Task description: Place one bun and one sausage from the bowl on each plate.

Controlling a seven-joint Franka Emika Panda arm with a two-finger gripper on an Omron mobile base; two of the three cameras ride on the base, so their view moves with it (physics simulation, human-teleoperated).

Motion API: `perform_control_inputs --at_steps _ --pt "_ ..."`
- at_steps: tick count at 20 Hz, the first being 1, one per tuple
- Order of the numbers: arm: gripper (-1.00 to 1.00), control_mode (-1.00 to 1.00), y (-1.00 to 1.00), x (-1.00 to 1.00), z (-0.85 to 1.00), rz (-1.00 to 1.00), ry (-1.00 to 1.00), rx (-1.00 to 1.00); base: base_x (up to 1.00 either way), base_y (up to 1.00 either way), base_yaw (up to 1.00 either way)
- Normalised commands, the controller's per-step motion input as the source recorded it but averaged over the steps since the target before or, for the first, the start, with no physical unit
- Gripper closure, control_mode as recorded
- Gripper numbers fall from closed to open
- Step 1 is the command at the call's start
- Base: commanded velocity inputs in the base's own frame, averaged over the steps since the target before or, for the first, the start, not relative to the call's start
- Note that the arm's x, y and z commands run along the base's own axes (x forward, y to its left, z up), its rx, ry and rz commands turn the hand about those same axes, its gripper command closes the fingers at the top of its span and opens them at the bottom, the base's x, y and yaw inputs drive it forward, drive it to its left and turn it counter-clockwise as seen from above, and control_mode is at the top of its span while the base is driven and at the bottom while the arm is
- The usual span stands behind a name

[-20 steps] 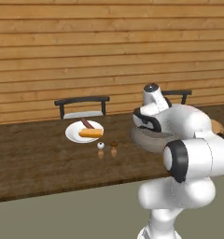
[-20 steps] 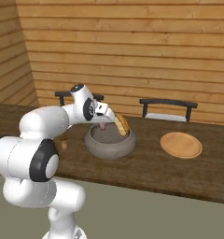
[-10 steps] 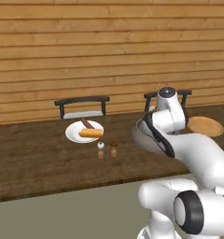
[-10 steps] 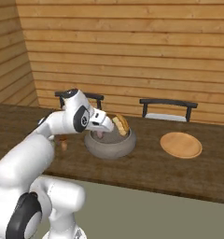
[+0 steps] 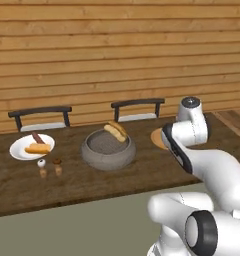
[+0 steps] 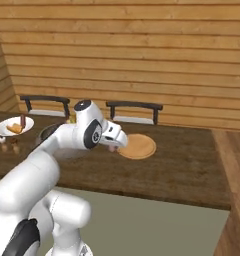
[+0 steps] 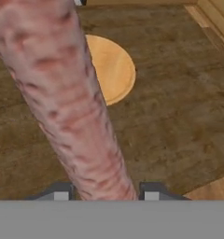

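The gripper (image 7: 102, 193) had a sausage (image 7: 62, 98) clamped between its jaws, the reddish-brown length running up and away from the fingertips (image 7: 151, 191) in the hand view. Below it lay the dark wooden counter (image 7: 170, 116), and the tan wooden plate (image 7: 113, 67) sat partly hidden behind the sausage. From the right base view, the hand hung just beside that wooden plate (image 6: 138, 146), at its near left edge, above the counter (image 6: 182, 170). Over on the left base view, the grey bowl (image 5: 108, 150) stood mid-counter with a bun (image 5: 115, 131) resting across its far rim. Well apart to the left, the white plate (image 5: 31, 147) carried a bun (image 5: 38, 148) and a sausage (image 5: 37, 138) side by side, with two small shakers (image 5: 49, 166) just in front of it.
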Motion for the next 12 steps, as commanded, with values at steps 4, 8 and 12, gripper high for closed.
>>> perform_control_inputs --at_steps 4,8,12 --pt "1.00 1.00 0.00 0.00 0.00 0.00 0.00 0.00 0.59 -0.50 0.00" --pt "1.00 -1.00 0.15 0.45 0.00 0.04 0.02 0.04 0.27 -0.02 0.03" --pt "1.00 -1.00 0.33 1.00 -0.34 0.01 0.16 0.09 0.00 0.00 0.00"
